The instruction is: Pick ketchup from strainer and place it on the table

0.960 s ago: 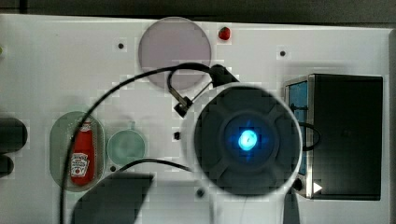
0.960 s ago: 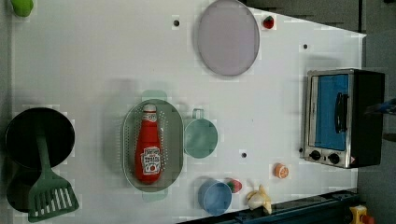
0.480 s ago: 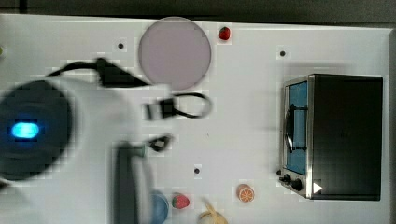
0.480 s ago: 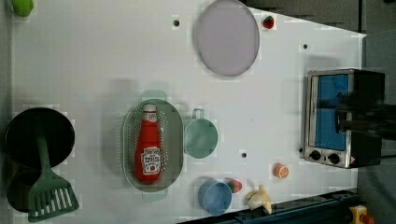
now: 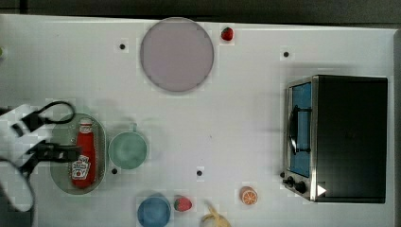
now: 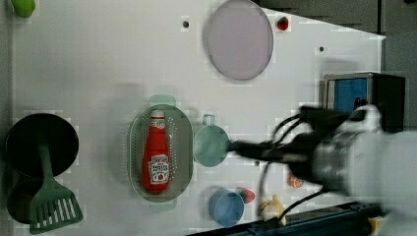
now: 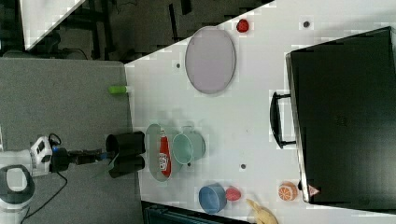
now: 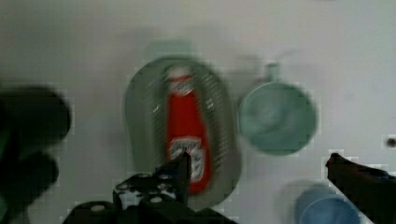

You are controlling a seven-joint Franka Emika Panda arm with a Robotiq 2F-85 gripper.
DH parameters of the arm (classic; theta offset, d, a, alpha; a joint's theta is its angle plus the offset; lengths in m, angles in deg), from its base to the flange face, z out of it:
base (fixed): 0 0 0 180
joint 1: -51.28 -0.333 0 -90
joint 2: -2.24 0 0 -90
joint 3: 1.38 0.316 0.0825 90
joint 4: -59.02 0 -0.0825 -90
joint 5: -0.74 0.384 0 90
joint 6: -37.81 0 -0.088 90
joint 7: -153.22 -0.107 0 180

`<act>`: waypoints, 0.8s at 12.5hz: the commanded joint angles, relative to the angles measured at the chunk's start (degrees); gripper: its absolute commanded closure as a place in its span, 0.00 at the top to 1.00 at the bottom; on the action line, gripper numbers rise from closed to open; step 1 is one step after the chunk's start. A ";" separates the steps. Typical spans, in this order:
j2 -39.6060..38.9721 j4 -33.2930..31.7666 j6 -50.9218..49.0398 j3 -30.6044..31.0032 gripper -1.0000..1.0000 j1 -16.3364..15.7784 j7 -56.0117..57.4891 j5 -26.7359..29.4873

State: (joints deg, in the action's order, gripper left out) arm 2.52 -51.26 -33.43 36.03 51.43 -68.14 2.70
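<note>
**Arm swings over to the strainer, ketchup untouched**

Swung across from the top view's middle a moment ago, the arm now sits at the top view's left edge beside the strainer (image 5: 78,153). On the white table (image 5: 236,118), the toaster oven (image 5: 338,137) and lilac plate (image 5: 176,54) lie well apart from the strainer; the green cup (image 5: 126,150) is just beside it. The gripper (image 8: 257,168) hangs over it, fingers spread wide, holding nothing. The ketchup (image 5: 84,153) lies flat inside, along the strainer's length, cap towards the plate.
</note>
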 commanded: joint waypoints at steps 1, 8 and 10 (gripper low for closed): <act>-3.19 -1.64 3.69 2.19 1.00 -0.88 0.07 -0.68; -14.91 -12.53 23.88 4.43 1.00 -3.52 -12.29 -9.94; -18.67 -14.22 28.96 4.28 1.00 -3.71 -14.93 -12.92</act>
State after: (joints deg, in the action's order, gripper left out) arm -16.71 -64.53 -4.41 40.03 47.37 -77.83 -8.91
